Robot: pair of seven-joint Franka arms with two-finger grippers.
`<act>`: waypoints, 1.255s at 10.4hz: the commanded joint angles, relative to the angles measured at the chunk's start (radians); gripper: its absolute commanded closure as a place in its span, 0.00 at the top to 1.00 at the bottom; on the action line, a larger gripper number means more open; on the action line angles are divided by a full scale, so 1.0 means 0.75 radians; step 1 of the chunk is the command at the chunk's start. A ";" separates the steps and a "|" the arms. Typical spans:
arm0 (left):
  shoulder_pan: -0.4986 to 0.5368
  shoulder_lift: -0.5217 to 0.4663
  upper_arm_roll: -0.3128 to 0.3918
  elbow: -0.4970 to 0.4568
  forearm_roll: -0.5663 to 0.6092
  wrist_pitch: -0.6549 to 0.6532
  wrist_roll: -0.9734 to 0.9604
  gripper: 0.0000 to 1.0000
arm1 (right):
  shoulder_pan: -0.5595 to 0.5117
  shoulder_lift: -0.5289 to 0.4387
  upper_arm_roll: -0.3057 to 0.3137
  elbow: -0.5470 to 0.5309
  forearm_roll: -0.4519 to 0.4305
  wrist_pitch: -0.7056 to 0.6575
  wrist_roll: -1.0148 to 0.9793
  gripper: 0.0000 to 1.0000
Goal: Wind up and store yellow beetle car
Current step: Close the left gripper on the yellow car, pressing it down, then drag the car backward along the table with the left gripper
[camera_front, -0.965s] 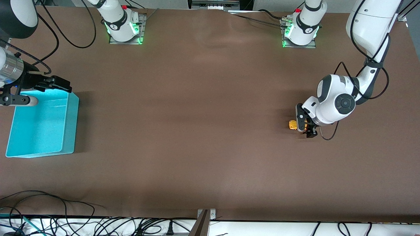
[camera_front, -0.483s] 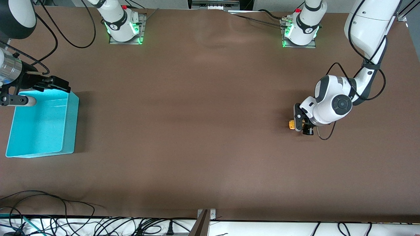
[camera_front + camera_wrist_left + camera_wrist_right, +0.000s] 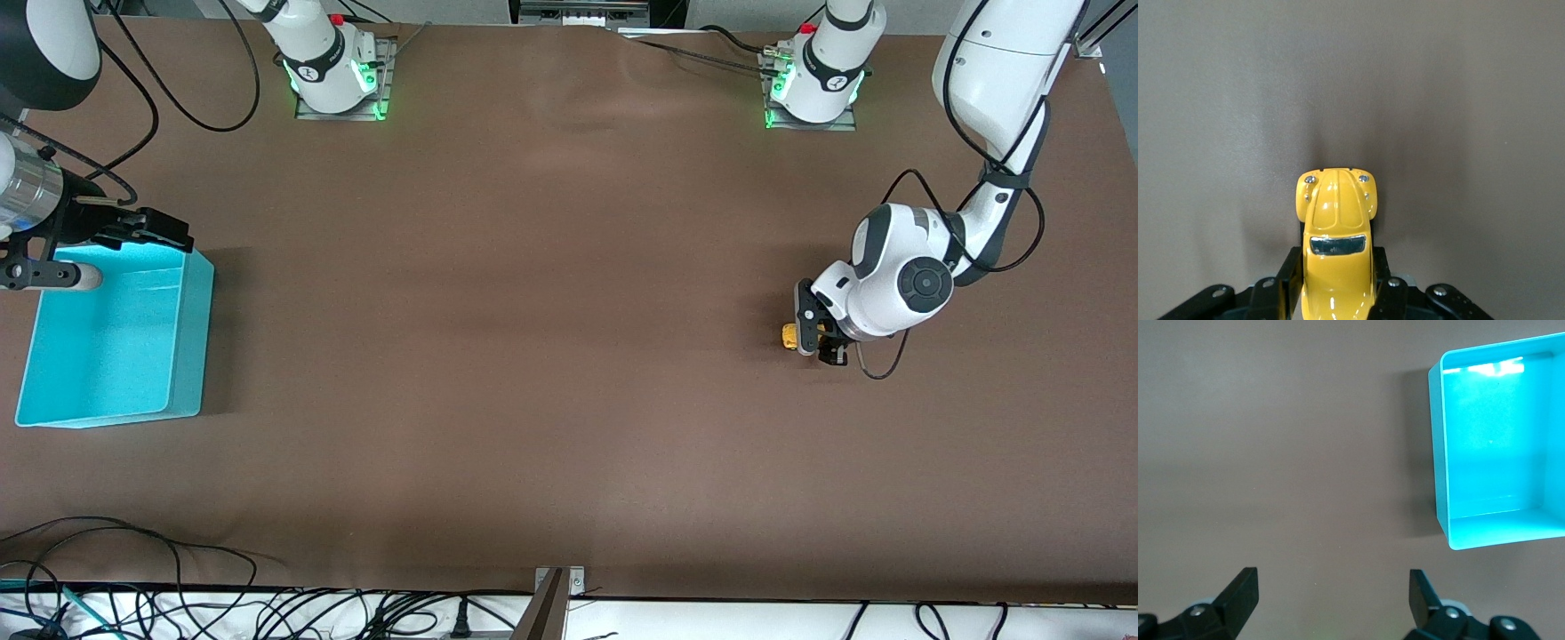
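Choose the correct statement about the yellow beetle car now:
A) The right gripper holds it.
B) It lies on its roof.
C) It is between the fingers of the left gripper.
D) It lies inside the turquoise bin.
C: the left gripper has its fingers against both sides of the yellow beetle car.

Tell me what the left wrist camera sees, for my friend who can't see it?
The yellow beetle car sits gripped between the two black fingers of the left pincer, its rounded hood pointing away from the camera. Around it is only the plain brown table.
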 commanded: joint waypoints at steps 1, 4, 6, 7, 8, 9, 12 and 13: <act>0.034 0.021 -0.004 0.006 0.037 -0.034 0.081 0.00 | -0.005 0.009 -0.002 0.023 0.024 -0.022 -0.031 1.00; 0.171 0.076 0.002 0.057 0.039 -0.032 0.194 0.00 | -0.007 0.011 -0.009 0.023 0.024 -0.024 -0.048 1.00; 0.300 0.107 0.002 0.086 0.039 -0.032 0.314 0.00 | -0.007 0.011 -0.009 0.025 0.024 -0.020 -0.048 1.00; 0.347 0.121 0.004 0.116 0.039 -0.032 0.384 0.00 | -0.009 0.011 -0.009 0.025 0.024 -0.020 -0.048 1.00; 0.372 0.125 0.006 0.149 0.039 -0.034 0.461 0.00 | -0.009 0.011 -0.009 0.025 0.024 -0.024 -0.050 1.00; 0.392 0.125 0.010 0.156 0.041 -0.034 0.500 0.00 | -0.012 0.009 -0.009 0.025 0.024 -0.026 -0.050 1.00; 0.439 0.125 0.030 0.168 0.041 -0.036 0.564 0.00 | -0.014 0.006 -0.023 0.029 0.024 -0.026 -0.074 1.00; 0.441 0.125 0.037 0.176 0.041 -0.040 0.566 0.00 | -0.012 0.006 -0.025 0.031 0.024 -0.024 -0.076 1.00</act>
